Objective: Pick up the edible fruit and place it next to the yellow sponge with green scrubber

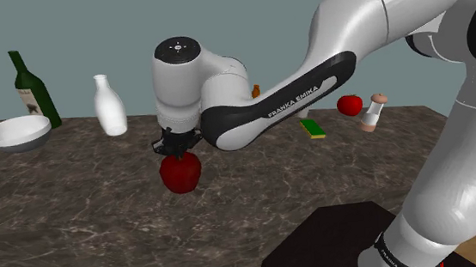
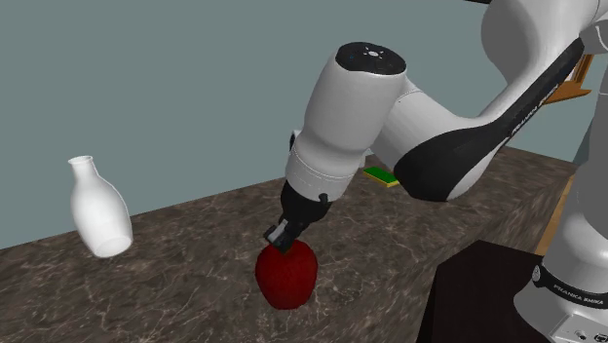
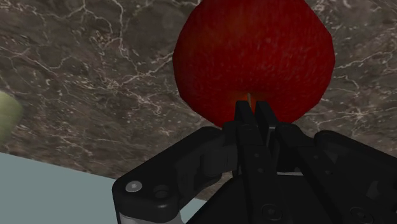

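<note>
Pinching the red fruit (image 1: 180, 173) at its crown: gripper (image 3: 254, 112) jaws are nearly together with a sliver of the fruit's top between them. The fruit's body is directly under the tips; can't tell if it's clear of the table (image 1: 78, 204). Hold looks thin. Lift slowly, wrist vertical, no swing. Sponge (image 1: 315, 129) sits well apart from the jaws, toward the shoulder view's right. Release just beside it.

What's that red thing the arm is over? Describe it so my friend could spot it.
On the dark marbled table, follow the white arm down to its black jaws, in front of the white bottle. The big dark red fruit they pinch is speckled and sits mid-table, unlike the small round fruit by the sponge at the far edge.
</note>
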Tool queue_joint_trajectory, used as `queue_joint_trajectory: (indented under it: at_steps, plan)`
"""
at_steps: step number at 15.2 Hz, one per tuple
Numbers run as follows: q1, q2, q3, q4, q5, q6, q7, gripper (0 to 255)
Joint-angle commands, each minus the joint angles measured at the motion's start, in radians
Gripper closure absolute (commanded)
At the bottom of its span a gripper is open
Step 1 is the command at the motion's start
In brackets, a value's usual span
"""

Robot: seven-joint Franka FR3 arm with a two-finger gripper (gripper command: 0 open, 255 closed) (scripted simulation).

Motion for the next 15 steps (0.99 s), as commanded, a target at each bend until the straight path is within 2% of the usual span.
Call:
queue_joint_trajectory:
  at_steps: [1,15]
  plan:
    - [-0.007,-0.018,0.007,0.008,0.027,-0.014,-0.022,255]
    - [-0.031,-0.109,0.03,0.112,0.17,-0.141,-0.156,255]
